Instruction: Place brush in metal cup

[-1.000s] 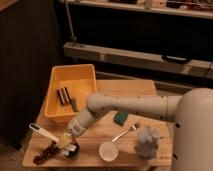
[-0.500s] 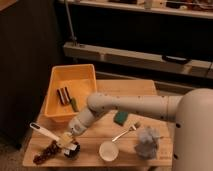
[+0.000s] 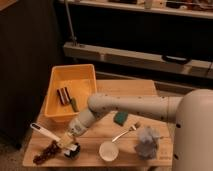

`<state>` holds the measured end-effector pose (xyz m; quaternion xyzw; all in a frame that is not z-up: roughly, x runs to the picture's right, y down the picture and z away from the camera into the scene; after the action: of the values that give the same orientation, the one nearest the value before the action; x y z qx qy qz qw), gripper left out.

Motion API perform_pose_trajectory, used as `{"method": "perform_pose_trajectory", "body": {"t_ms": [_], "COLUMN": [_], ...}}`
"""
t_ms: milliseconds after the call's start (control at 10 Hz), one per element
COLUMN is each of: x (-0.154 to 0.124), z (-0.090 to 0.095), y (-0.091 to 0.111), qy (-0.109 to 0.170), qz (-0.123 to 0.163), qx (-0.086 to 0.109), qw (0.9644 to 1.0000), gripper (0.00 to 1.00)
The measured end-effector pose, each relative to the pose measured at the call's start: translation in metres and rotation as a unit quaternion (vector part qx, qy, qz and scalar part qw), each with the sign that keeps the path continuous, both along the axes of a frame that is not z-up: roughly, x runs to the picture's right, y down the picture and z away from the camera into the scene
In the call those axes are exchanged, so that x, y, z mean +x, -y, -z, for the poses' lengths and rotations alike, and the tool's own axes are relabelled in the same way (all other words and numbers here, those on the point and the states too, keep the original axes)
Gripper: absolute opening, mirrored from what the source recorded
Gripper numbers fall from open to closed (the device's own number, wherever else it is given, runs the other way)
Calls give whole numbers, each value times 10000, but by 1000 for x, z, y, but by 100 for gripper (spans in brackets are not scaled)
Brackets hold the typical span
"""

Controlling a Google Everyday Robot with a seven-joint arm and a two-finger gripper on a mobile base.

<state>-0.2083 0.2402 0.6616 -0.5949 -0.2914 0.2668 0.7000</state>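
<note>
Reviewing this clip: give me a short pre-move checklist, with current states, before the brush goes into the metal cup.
1. Gripper position: low at the table's front-left, over the small metal cup: ok.
2. Grasp on the slim white-handled brush: handle runs up-left from the gripper; finger contact: cannot tell.
3. Brush end inside the cup: cannot tell, the gripper hides it.
4. Cup upright on the wooden table: ok.
5. Neighbours clear: white round cup stands apart: ok; dark reddish object lies close beside the cup: not ok.

The slim white-handled brush (image 3: 44, 131) lies over the wooden tabletop (image 3: 95, 142). The gripper (image 3: 65, 143) at the small metal cup (image 3: 73, 150) looks cream. A yellow plastic tray (image 3: 85, 76) holds a dark green piece (image 3: 74, 104).
</note>
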Motion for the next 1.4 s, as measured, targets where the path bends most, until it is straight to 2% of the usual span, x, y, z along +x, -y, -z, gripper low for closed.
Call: {"method": "perform_pose_trajectory", "body": {"t_ms": [100, 1400], "x": [0, 0], "z": [0, -1], "y": [1, 0], "qy": [-9, -22], "qz": [-4, -10], "qx": [14, -5], "qw": [10000, 10000], "gripper": [80, 80]}}
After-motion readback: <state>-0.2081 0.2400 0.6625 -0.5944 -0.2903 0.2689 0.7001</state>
